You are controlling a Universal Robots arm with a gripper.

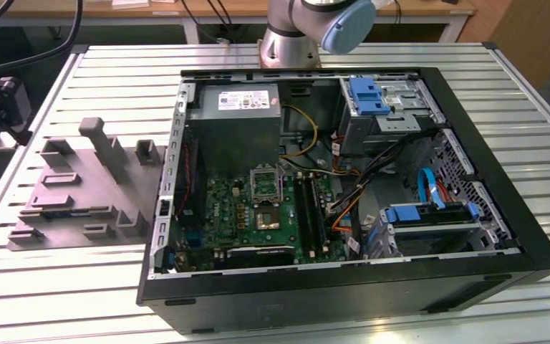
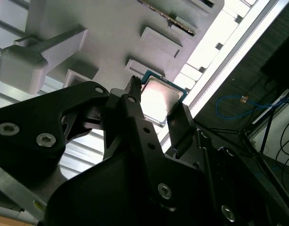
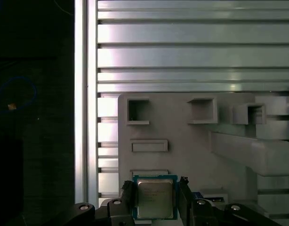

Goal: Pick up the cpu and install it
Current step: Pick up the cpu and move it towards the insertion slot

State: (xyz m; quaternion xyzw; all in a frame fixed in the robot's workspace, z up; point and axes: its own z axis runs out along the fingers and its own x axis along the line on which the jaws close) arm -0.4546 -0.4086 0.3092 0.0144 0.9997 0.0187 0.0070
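First wrist view: cpu [image 3: 155, 197] flat, face-up

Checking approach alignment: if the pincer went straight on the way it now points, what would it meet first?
Most likely the grey fixture plate, which sits directly ahead of the pincer in the first wrist view, with the cpu already held between the fingers. Depth is unclear.

The cpu [image 3: 155, 200], within the end effector [image 3: 155, 183], hangs over the tray [image 3: 182, 136] on the table [image 3: 182, 56].
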